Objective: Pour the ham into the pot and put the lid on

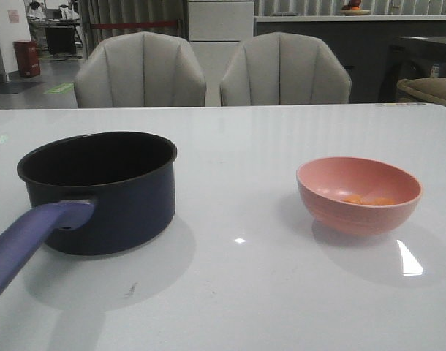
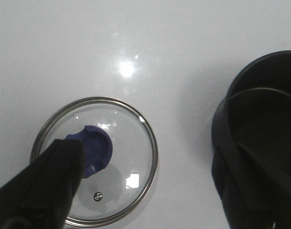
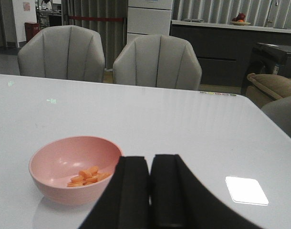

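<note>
Start of task: ham still in bowl, pot uncovered, neither arm holding anything.

Ham [image 3: 88, 176], small orange-pink chunks, is sitting in the matte pink bowl [image 1: 358, 194] toward the table's [image 1: 237, 292] right side; pot [image 1: 99, 191], dark navy, round, w/ long purple-blue handle, is standing open toward the left edge. Lid [image 2: 95, 160], glass w/ shiny metal rim & blue knob, is lying flat on the table just beside the pot. Right gripper [image 3: 150, 191] is hovering near the bowl, fingers pressed together; it should open before taking the rim, grip firm since the bowl looks smooth, tip slowly over pot centre. Left gripper [image 2: 150, 191] is hanging over the lid, fingers spread wide apart.
</note>
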Available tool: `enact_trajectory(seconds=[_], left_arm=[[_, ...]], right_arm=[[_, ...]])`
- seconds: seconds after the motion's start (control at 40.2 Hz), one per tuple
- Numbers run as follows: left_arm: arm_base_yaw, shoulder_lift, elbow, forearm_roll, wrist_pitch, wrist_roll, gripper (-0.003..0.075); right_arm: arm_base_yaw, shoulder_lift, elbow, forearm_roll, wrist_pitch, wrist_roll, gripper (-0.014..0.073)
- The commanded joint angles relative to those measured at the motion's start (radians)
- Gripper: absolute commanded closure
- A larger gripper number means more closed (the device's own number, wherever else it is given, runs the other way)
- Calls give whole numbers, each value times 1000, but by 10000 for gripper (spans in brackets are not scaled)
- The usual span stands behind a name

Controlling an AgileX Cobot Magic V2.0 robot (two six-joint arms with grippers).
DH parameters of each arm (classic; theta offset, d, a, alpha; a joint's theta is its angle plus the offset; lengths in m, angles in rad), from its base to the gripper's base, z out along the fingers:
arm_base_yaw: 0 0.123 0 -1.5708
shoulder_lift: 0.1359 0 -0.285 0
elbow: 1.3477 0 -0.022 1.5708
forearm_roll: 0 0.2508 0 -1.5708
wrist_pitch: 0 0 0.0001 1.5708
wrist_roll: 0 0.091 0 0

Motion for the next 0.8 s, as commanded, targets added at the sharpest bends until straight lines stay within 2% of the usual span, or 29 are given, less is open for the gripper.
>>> enact_trajectory(seconds=[0.0, 0.298, 0.646, 0.77], left_arm=[[-28, -138, 43, -23, -111, 2, 148], [-110, -525, 276, -52, -265, 2, 148], [-183, -884, 503, -52, -334, 2, 150], [-189, -976, 581, -52, -408, 2, 150]], right_arm=[[-7, -21, -5, 0, -80, 0, 447], [-7, -21, -5, 0, -80, 0, 447], [-7, -20, -5, 0, -80, 0, 447], [-7, -20, -5, 0, -80, 0, 447]])
